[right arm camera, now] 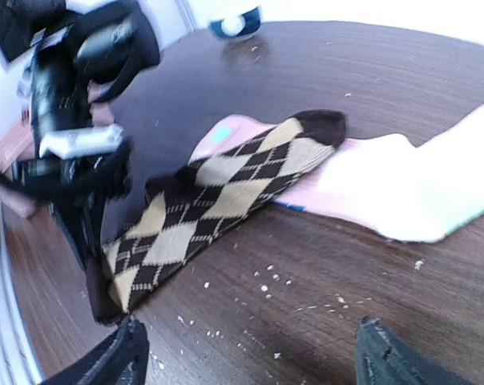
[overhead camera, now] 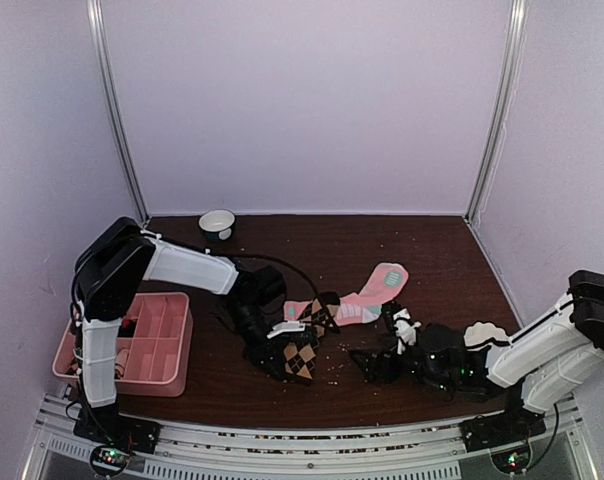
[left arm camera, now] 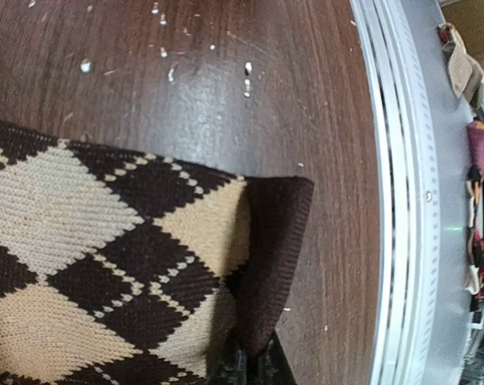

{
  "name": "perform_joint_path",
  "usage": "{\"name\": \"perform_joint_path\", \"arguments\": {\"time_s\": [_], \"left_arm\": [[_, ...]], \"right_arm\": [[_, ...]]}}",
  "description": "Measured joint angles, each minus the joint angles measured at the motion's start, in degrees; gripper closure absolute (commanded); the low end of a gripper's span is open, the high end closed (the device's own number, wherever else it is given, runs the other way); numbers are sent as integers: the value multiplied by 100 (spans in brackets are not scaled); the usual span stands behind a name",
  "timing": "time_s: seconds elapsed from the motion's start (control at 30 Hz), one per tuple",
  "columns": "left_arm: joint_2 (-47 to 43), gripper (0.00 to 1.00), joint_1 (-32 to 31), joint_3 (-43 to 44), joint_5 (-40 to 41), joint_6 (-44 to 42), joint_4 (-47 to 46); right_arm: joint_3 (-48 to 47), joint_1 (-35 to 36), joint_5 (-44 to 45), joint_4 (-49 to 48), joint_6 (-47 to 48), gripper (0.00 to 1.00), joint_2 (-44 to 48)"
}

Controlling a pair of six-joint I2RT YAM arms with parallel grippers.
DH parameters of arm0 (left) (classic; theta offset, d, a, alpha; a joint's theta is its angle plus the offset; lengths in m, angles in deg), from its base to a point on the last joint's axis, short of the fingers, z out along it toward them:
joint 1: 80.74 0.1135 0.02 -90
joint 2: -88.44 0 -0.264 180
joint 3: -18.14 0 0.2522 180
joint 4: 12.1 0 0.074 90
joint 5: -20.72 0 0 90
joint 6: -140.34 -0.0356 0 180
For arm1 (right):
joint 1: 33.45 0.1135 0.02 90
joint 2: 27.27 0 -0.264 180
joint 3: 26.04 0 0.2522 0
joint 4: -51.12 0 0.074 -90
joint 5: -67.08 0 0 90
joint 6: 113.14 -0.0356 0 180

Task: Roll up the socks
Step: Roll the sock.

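Observation:
The argyle sock (overhead camera: 304,350) lies at the table's middle, its far end over the pink sock (overhead camera: 374,292). In the left wrist view the argyle sock (left arm camera: 106,257) fills the left, and my left gripper (left arm camera: 254,365) is shut on its dark brown cuff (left arm camera: 274,241) at the bottom edge. My left gripper (overhead camera: 282,362) sits at the sock's near end. My right gripper (overhead camera: 370,365) is open and empty, low over bare table right of the sock. In the right wrist view its fingertips (right arm camera: 126,357) stand wide apart, short of the argyle sock (right arm camera: 218,200) and pink sock (right arm camera: 386,188).
A pink divided tray (overhead camera: 179,345) stands at the left near edge. A small white bowl (overhead camera: 217,222) sits at the back left. White crumbs (right arm camera: 266,285) dot the wood. The metal table rail (left arm camera: 406,200) runs close in front of the cuff.

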Motion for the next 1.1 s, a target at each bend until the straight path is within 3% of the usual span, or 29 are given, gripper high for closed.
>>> {"name": "perform_joint_path", "arguments": {"time_s": [0.33, 0.5, 0.7, 1.1], "left_arm": [[520, 100, 151, 522, -422, 232, 675], [643, 100, 175, 684, -444, 330, 872], [748, 100, 179, 809, -481, 385, 1036], [758, 100, 181, 828, -483, 367, 1067]], "right_arm": [[-144, 1725, 494, -118, 2321, 54, -894], [-1344, 1993, 407, 308, 3381, 61, -1449], [-2068, 1917, 229, 660, 4347, 78, -1897], [-2448, 1279, -225, 1060, 4695, 79, -2409]]}}
